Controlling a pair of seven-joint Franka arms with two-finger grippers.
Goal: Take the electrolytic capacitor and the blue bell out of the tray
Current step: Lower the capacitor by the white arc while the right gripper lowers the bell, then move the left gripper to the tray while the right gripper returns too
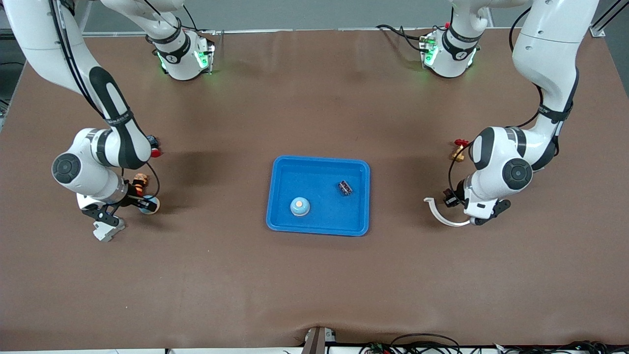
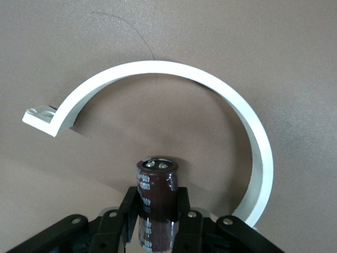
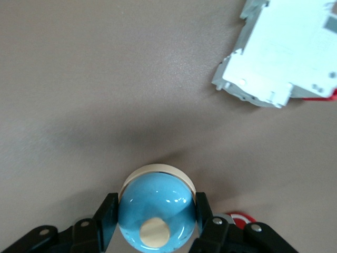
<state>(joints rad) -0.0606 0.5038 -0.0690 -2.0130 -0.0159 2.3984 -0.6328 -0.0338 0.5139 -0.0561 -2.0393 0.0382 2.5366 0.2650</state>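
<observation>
Brown matting is covering the table [image 1: 314, 275] under both arms. At the left arm's end, the left gripper [image 2: 158, 211] is clamping a dark cylindrical capacitor [image 2: 156, 203], whose long axis is running across the way the fingers point, its terminal end in view of the wrist camera. Just beside it, a white curved bracket [image 2: 174, 71] is lying on the mat. At the right arm's end, the right gripper [image 3: 156, 216] is squeezing a blue bell [image 3: 155, 213] by its sides, its tan button facing the wrist camera, near a white breaker [image 3: 284, 47]. Midway between the arms, a blue tray [image 1: 318, 167] is holding another bell [image 1: 300, 206] and a small dark component [image 1: 345, 188].
</observation>
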